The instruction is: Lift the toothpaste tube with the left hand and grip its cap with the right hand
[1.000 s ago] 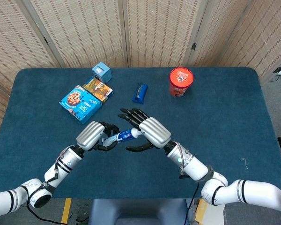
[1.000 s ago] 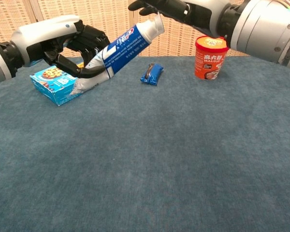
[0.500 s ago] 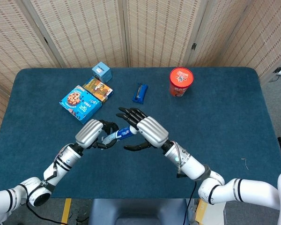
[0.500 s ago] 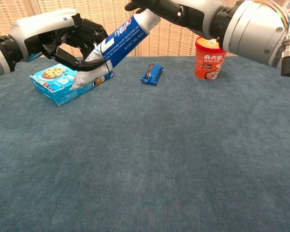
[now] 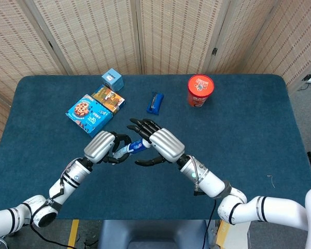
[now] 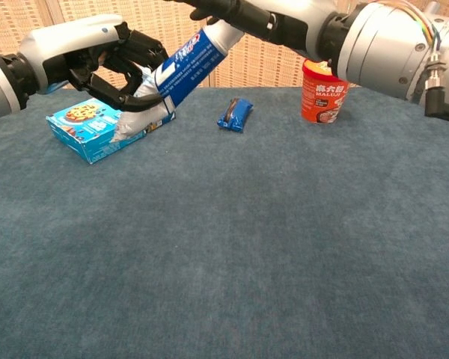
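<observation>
Tube held in the air above the table, well clear of the cloth. Long axis slanted: crimped silver tail low toward the robot's left, cap end high toward the right. In the head view the tube runs between the two hands, mostly visible, from silver tail to white cap end.

Left hand grips the lower half, dark fingers wrapped round the body; silver tail sticks out below. Same hand from above.

Right hand sits at the cap end. Cap itself partly visible below the hand in the chest view. From above, the right hand has fingers spread over the tube end; whether they close on the cap, cannot tell.

Behind: cookie box under the tail, snack bar, red cup, partly behind the right arm. Small blue box far back.
</observation>
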### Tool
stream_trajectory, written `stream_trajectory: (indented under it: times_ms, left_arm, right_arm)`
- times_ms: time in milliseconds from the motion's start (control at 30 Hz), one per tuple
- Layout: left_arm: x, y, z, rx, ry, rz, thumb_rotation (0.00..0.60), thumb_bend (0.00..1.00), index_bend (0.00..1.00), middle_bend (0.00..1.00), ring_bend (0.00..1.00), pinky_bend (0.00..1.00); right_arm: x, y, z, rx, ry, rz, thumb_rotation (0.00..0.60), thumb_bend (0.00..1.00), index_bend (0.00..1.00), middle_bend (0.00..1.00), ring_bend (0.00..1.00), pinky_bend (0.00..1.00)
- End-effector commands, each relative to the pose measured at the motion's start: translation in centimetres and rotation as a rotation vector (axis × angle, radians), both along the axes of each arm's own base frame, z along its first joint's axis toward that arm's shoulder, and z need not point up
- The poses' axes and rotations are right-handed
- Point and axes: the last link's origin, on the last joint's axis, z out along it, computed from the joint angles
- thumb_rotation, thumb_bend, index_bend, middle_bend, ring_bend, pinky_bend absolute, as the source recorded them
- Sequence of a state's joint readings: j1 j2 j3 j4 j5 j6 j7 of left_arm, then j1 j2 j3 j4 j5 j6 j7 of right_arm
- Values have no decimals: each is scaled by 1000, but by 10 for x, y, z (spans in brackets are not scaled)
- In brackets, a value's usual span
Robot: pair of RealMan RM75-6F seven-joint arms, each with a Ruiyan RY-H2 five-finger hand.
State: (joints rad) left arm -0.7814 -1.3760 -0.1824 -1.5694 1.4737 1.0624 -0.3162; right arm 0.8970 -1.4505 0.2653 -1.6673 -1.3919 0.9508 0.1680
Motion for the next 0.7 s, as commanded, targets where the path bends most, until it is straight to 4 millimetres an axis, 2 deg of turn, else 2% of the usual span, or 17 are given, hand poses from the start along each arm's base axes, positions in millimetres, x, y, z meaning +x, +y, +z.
stream_trajectory:
  times_ms: [33, 467, 700]
  left_arm:
    - [0, 1, 0, 4, 5, -1, 600, 598, 789, 858, 765, 540]
    - [0, 1, 1, -3, 9, 2, 600, 598, 799, 875, 775, 541]
    - [-9, -1, -1, 1, 33, 8, 600, 599, 799, 875, 774, 539]
  right_arm:
    - [0, 0, -1, 0, 9, 3, 47, 0, 0, 0, 0, 0]
    - [1, -1, -5, -14, 28, 11, 49, 0, 0, 0, 0, 0]
    - [-11, 1, 8, -34, 9, -4, 46, 0, 0, 0, 0, 0]
